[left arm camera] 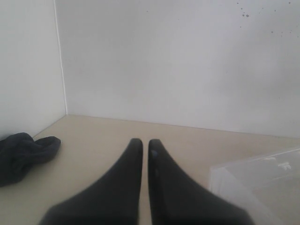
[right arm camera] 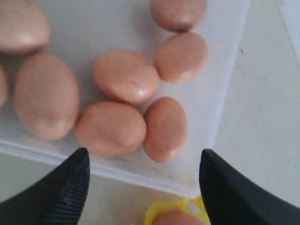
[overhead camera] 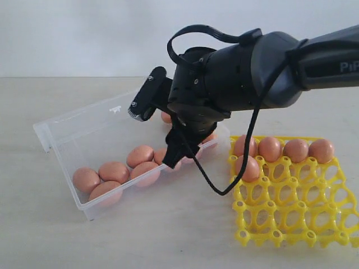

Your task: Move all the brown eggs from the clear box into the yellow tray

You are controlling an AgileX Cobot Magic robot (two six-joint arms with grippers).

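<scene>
The clear box [overhead camera: 84, 126] lies at the left with several brown eggs [overhead camera: 114, 171] in its near half. To its right, the yellow tray [overhead camera: 291, 213] carries several brown eggs [overhead camera: 270, 148] along its far row and one [overhead camera: 247, 168] in the second row. My right gripper [overhead camera: 179, 147] hangs over the box's right end, pointing down. In the right wrist view it [right arm camera: 143, 158] is open above the box rim [right arm camera: 140, 171], with eggs [right arm camera: 165, 127] just beyond the fingertips and nothing between them. My left gripper [left arm camera: 142, 143] is shut and empty over bare table.
A dark cloth [left arm camera: 23, 152] lies on the table near the wall in the left wrist view, and a corner of the clear box [left arm camera: 262, 183] shows on the other side. The tray's edge [right arm camera: 159, 213] sits just below the box rim in the right wrist view.
</scene>
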